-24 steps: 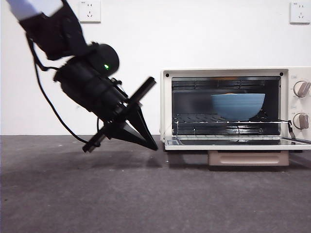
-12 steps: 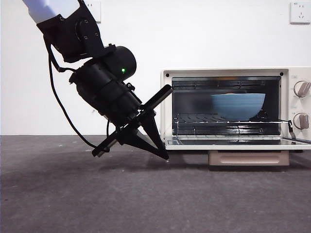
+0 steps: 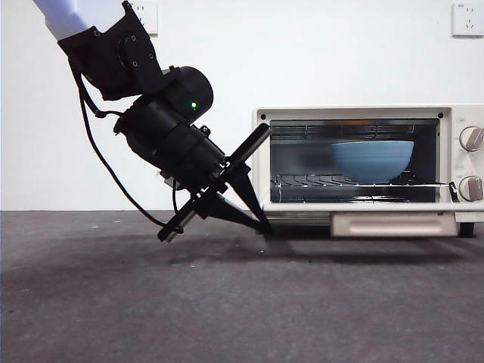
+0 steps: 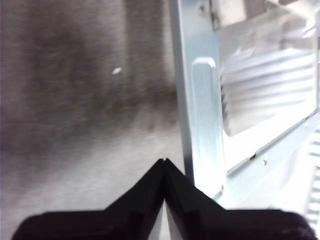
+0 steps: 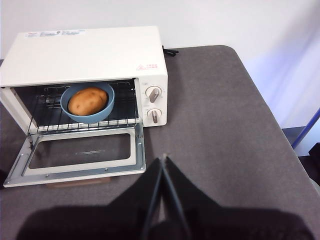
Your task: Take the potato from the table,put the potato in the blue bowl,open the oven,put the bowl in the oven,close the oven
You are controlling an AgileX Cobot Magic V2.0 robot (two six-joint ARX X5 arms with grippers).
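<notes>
The cream-white toaster oven (image 5: 90, 55) with two knobs at its right sits on the dark grey, faintly mottled desk (image 3: 227, 302), its drop-down door (image 5: 80, 160) swung open. In the right wrist view the door lies nearly flat, its glass pane showing the desk beneath; in the front view it appears edge-on, with the beige bar handle (image 3: 393, 224) at its front edge.

Inside the oven, on the wire rack (image 5: 85, 122), stands the deep, matte medium-blue bowl (image 5: 88, 102). It sits toward the right half of the cavity, near the side with the knobs. In the bowl lies the small, rounded orange-brown potato (image 5: 87, 100), filling much of the opening and rising just above the rim. From the front, only the bowl's blue outside (image 3: 372, 161) shows through the opening; the potato is hidden behind its wall.

The left tool (image 3: 261, 227) reaches in low from the left side, tilted steeply, its black jaws clenched to a single point with nothing between them. The tip is at the left corner of the open door, just under its edge; the left wrist view shows the pale metal door frame (image 4: 202, 120) right beside the closed jaws.

The right tool (image 5: 163, 161) hangs well above the desk, looking down on the oven, its jaws pressed together and empty.
</notes>
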